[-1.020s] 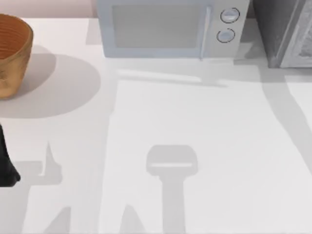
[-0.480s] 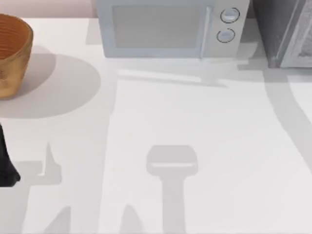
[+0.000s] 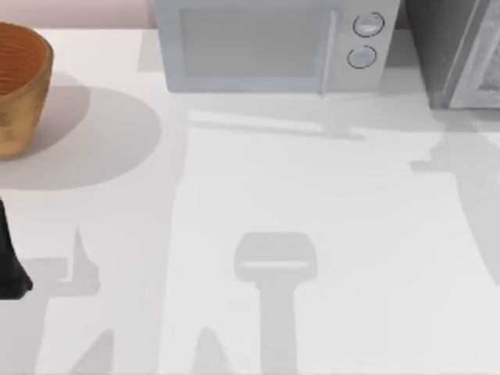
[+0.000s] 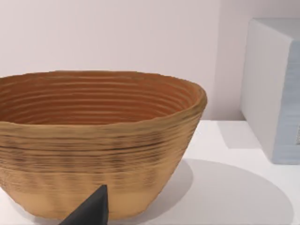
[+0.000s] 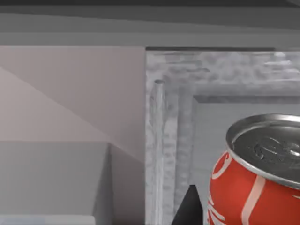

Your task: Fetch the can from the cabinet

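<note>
At the top view's far right stands the grey cabinet (image 3: 457,55). Right wrist view: red aluminium can with silver lid (image 5: 255,178) close before the camera, beside the cabinet's textured door frame, one dark fingertip of the right tool (image 5: 187,208) next to it (grip state: cannot tell). Left tool (image 4: 91,211) parked by the woven brown basket (image 4: 93,140); its state, cannot tell. Judgement: can reached, not yet out on the white table (image 3: 312,195).
</note>
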